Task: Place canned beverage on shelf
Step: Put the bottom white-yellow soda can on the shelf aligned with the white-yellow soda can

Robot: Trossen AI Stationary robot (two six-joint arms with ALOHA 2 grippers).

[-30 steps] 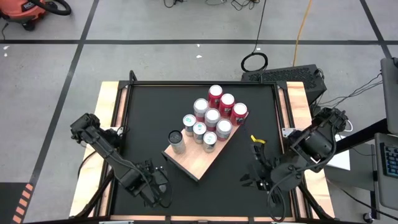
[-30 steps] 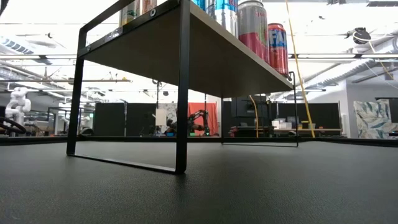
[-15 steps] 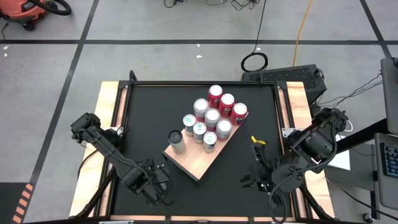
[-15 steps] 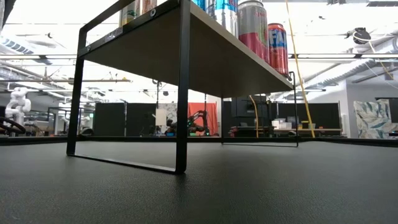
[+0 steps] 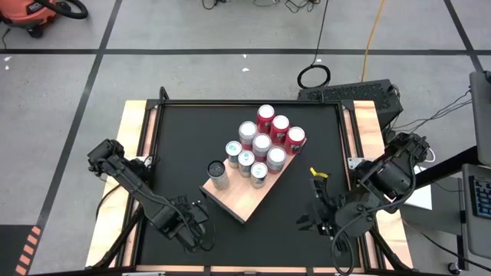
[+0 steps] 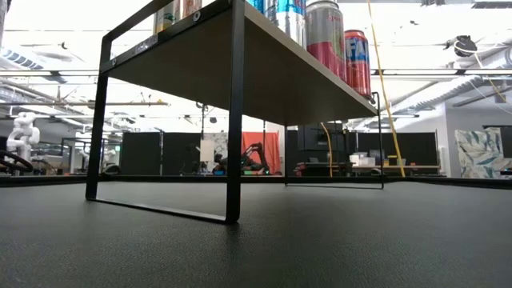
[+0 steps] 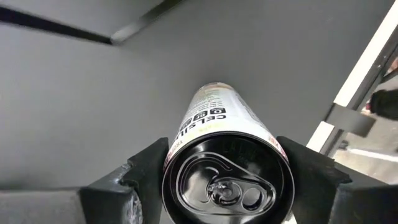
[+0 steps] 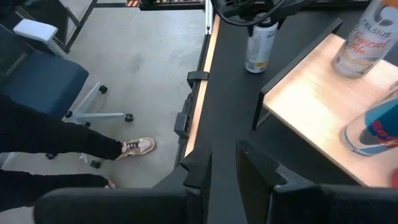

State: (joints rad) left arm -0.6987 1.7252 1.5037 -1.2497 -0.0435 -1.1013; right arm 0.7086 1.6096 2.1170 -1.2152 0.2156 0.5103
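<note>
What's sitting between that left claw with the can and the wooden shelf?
Nothing: only bare black tabletop separates the left gripper and its can from the shelf, as the high view shows.

floor: grey concrete (image 5: 192, 31), crossed by dark tape lines (image 5: 230, 51)
vacuum: orange and black unit (image 5: 31, 11) at far left corner of high view, with black hose
cable loop: black coil (image 5: 314, 76) on the floor just beyond the table
yellow cable: yellow line (image 5: 374, 34) running across the floor toward the table's far right
office chair: blue seat on a star base with casters (image 8: 56, 87), beside the table
person: dark trouser leg and a white sneaker (image 8: 138, 146) near the chair
room behind: black partitions (image 6: 160, 152), red panel (image 6: 260, 152), white ceiling
</note>
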